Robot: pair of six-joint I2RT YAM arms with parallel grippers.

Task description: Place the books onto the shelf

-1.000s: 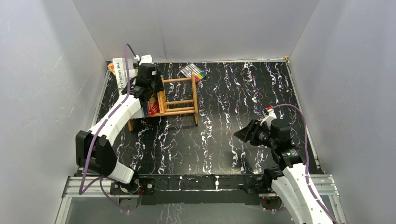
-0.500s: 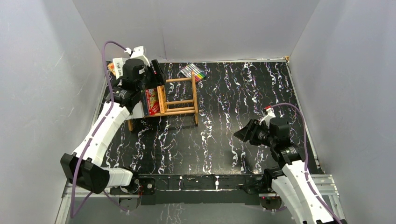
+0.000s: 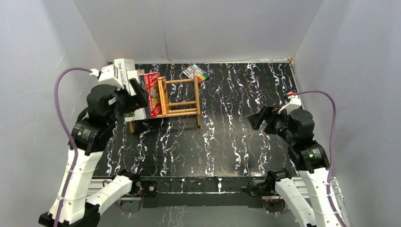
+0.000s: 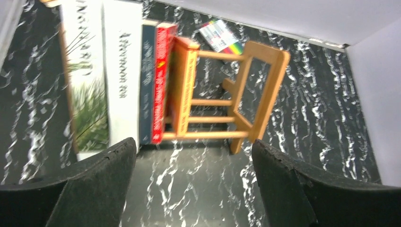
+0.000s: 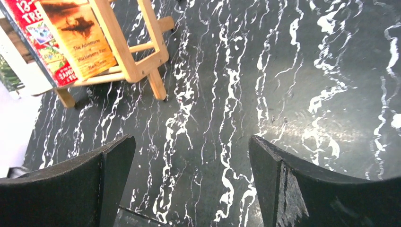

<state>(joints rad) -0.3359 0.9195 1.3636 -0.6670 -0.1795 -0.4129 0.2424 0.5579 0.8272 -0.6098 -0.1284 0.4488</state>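
Small brown wooden dowel-rail shelf (image 4: 265, 80), upper left of top view, is carrying five upright books (image 4: 120, 71) (white to thin orange). Prob. stiff, light, slick covers; taking by spine edge looks best. Left gripper (image 4: 191, 146) & right gripper (image 5: 189, 142) are hanging w/ jaws spread, empty.

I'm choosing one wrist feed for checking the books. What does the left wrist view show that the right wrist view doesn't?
Only left wrist: the marker pack and all five books side by side, edges up.
Only right wrist: the orange book seen cover-on, with its dark silhouette.
Both: the shelf, the red book and the marbled black table.
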